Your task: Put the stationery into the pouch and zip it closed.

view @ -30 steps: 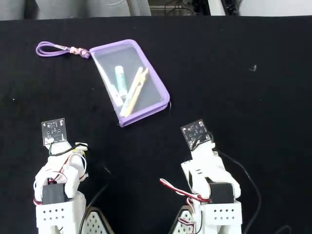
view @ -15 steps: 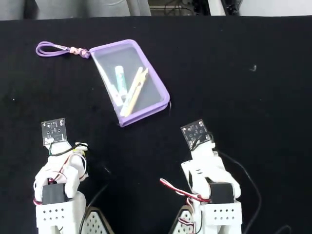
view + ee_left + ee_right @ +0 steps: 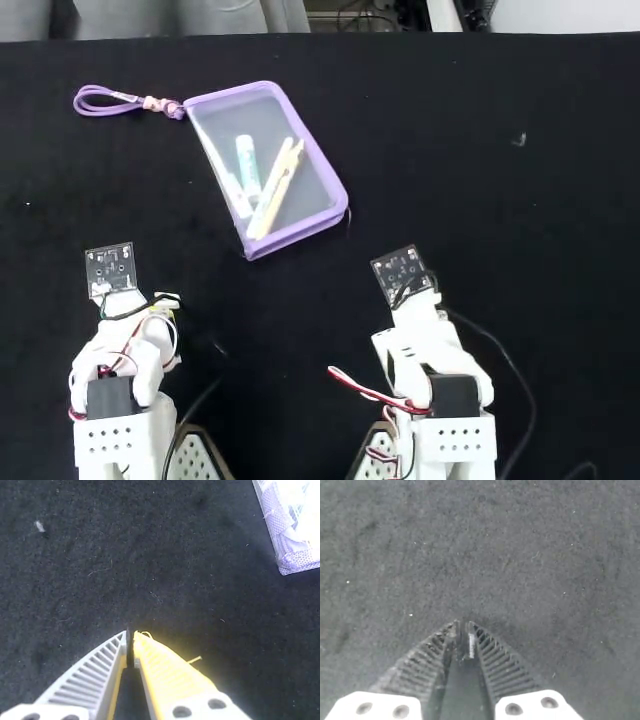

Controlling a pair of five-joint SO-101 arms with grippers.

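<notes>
A purple pouch (image 3: pixel 270 165) with a clear face lies at the table's far left, and its purple strap (image 3: pixel 105 100) trails off to the left. Inside it I see a white and teal tube (image 3: pixel 246 165) and cream-coloured pens (image 3: pixel 276 189). One corner of the pouch (image 3: pixel 290 520) appears in the left wrist view. My left gripper (image 3: pixel 131 638) is shut with nothing in it, low over the black cloth near the front left. My right gripper (image 3: pixel 462 630) is shut and empty too, near the front centre. Both are well short of the pouch.
Black cloth (image 3: pixel 480 150) covers the whole table. The two arm bases (image 3: pixel 115 430) (image 3: pixel 440 420) stand at the front edge. A small white speck (image 3: pixel 519 140) lies at the right. Cables trail off the front right.
</notes>
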